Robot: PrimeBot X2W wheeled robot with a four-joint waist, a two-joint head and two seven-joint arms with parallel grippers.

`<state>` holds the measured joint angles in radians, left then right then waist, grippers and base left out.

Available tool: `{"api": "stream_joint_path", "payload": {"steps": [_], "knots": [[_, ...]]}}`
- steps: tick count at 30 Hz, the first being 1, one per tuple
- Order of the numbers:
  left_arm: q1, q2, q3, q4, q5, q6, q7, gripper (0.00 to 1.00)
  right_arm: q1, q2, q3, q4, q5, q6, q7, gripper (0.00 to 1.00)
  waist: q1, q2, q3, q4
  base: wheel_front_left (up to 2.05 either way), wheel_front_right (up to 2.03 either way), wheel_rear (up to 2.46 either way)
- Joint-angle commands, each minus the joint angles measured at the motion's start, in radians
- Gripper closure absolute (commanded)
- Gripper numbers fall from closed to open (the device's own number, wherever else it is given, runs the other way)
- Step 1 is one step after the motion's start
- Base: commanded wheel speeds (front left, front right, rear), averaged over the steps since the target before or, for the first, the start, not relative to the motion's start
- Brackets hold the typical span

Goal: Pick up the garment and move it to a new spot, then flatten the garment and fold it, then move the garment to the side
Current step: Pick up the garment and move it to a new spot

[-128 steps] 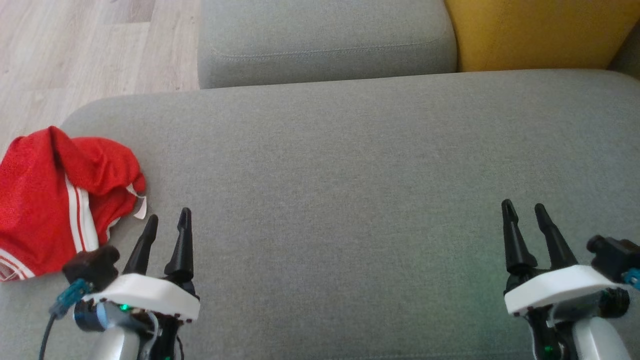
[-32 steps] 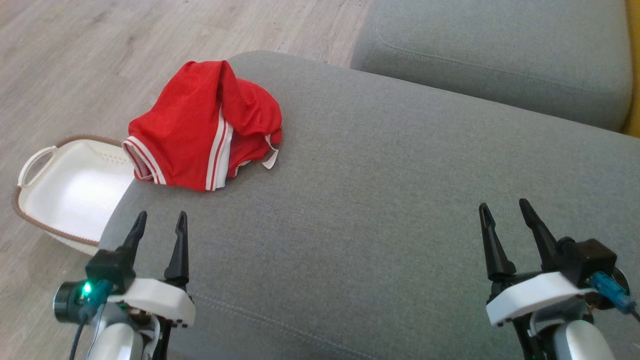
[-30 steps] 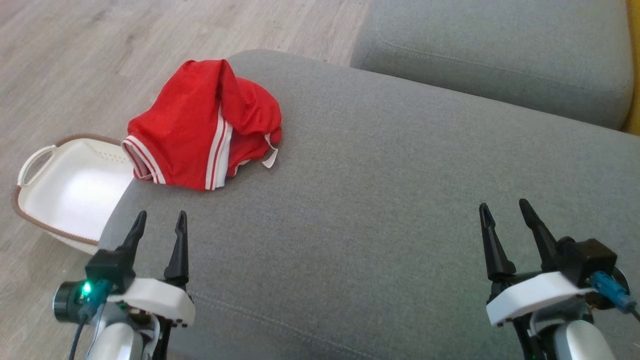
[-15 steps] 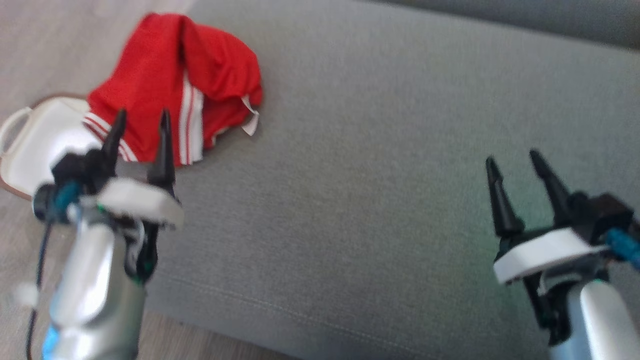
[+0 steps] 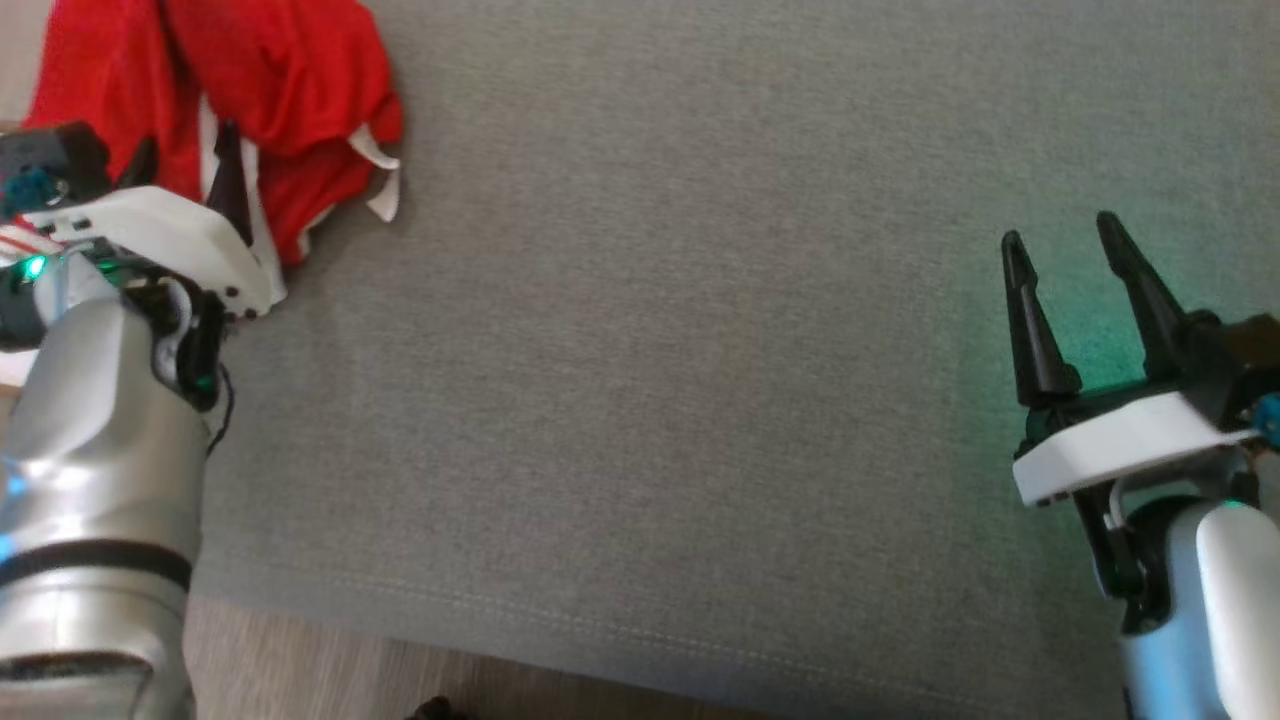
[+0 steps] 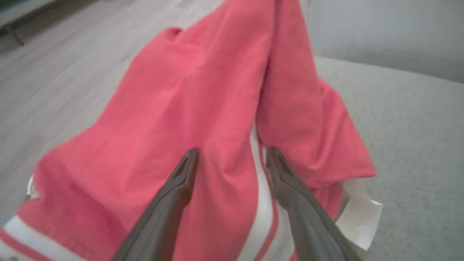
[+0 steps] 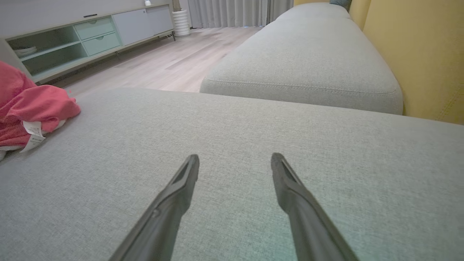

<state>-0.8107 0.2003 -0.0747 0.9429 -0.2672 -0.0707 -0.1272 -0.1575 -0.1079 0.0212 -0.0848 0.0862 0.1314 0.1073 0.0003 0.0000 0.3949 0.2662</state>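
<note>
The garment [image 5: 290, 90] is a crumpled red piece with white stripes and a white label, lying at the left end of the grey sofa cushion [image 5: 650, 350]. My left gripper [image 5: 185, 160] hangs open right over it, fingers spread. In the left wrist view the garment [image 6: 203, 108] lies under and between the two fingers, with a white stripe [image 6: 262, 203] by the right one. My right gripper [image 5: 1065, 250] stands open above bare cushion at the right. In the right wrist view the garment [image 7: 32, 105] sits far to the left of my right gripper [image 7: 235, 159].
A second grey cushion [image 7: 308, 61] lies beyond the one I work on, with a yellow backrest [image 7: 417, 54] to its right. Wooden floor [image 7: 156, 69] and a low cabinet [image 7: 90, 36] are further off. The cushion's front edge [image 5: 600, 640] runs near the bottom of the head view.
The head camera has tilted down and forward, so the whole picture shifted. My left gripper has reached forward from bare cushion to over the garment. Both grippers stay open.
</note>
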Motion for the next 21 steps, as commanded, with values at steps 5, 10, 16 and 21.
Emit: {"api": "stream_joint_path", "payload": {"steps": [5,10,16,21], "knots": [[-0.109,0.086,0.032,0.13,-0.004,0.022,0.066,1.0,-0.025,-0.006,0.017,-0.038,-0.008,-0.001,-0.003,0.0,-0.0003,0.0,0.013,-0.024,0.0,0.0,0.0],[-0.141,0.117,0.012,0.147,0.027,0.048,-0.054,1.0,-0.015,0.004,0.004,-0.029,-0.007,-0.001,-0.013,0.0,-0.0003,0.0,-0.022,-0.017,0.0,0.0,0.0],[-0.132,0.16,-0.004,0.056,0.056,0.052,-0.129,1.0,0.007,0.018,0.003,-0.02,-0.003,-0.001,-0.027,0.0,-0.0003,0.0,-0.108,-0.01,0.0,0.0,0.0],[-0.084,0.175,-0.004,-0.075,0.064,0.049,-0.134,1.0,0.033,0.03,-0.002,-0.011,0.005,-0.001,-0.038,0.0,-0.0003,0.0,-0.182,-0.01,0.0,0.0,0.0]]}}
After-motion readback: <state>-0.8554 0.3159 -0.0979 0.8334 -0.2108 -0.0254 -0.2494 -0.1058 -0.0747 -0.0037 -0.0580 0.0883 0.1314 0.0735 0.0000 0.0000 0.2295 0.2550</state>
